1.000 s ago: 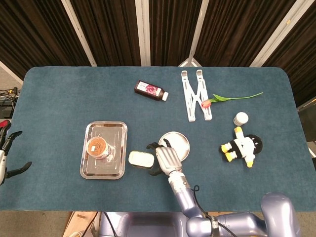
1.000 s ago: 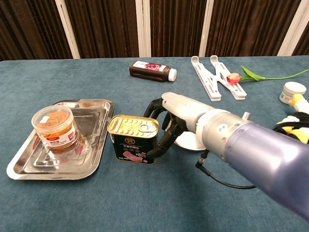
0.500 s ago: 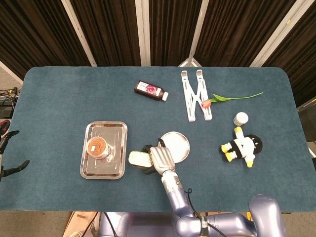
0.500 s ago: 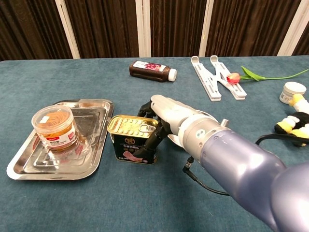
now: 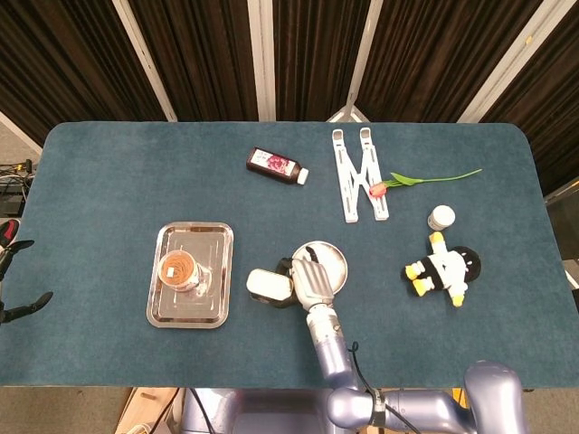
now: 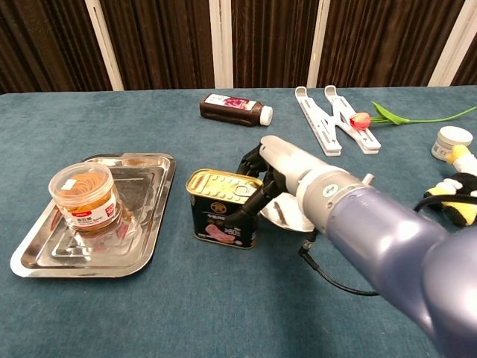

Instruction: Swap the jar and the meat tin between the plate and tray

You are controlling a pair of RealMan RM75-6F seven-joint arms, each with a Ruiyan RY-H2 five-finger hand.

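The meat tin (image 5: 268, 286) (image 6: 223, 208) stands on the cloth between the metal tray (image 5: 213, 242) (image 6: 143, 181) and the round silver plate (image 5: 331, 259) (image 6: 288, 217), slightly tilted. My right hand (image 5: 312, 281) (image 6: 282, 170) grips its right side, fingers curled around it, and covers part of the plate. The clear jar (image 5: 179, 269) (image 6: 83, 195) of brown contents stands upright in the tray. Off the table's left edge, only the spread dark fingers of my left hand (image 5: 13, 278) show, holding nothing.
A dark bottle (image 5: 277, 165) (image 6: 235, 108) lies at the back centre. A white folding stand (image 5: 360, 172) (image 6: 334, 117), a tulip (image 5: 409, 181) (image 6: 373, 117), a small white pot (image 5: 441, 217) (image 6: 452, 140) and a plush toy (image 5: 443, 267) occupy the right side.
My right hand closed on the meat tin and drew it to the right, toward the plate. The jar and tray have not moved.
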